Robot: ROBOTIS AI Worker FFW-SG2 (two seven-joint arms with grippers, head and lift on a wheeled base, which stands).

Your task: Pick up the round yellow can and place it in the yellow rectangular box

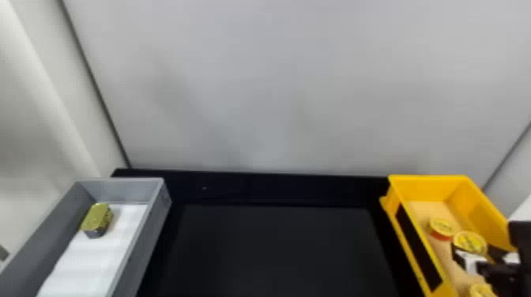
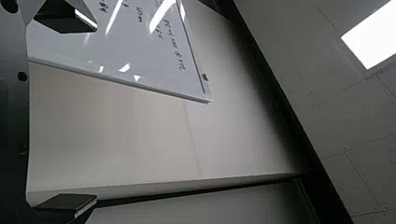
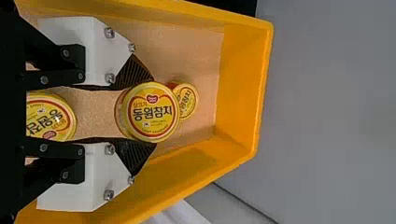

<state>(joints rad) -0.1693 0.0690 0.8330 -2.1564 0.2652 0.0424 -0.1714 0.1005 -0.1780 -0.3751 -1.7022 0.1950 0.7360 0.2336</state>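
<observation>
over on the black counter (image 1: pixel 276 252), i see the yellow box (image 1: pixel 426 181) to the robot's right. the left tool (image 2: pixel 95 113) has its fingers spread wide; the right tool (image 1: pixel 478 251) clasps the round yellow can (image 1: pixel 470 241) in the box, near two more cans (image 1: pixel 442 226).

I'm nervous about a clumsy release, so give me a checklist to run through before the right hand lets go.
1. Right hand has the round yellow can between its fingers: ok.
2. Can within the walls of the yellow box: ok.
3. Can resting on the box floor: cannot tell.
4. Gap between it and the smaller can: cannot tell; the held can overlaps it in the right wrist view.
5. Left hand away from the box: ok, it faces a wall and whiteboard.
6. Can released: not ok, fingers on both sides of it.
</observation>
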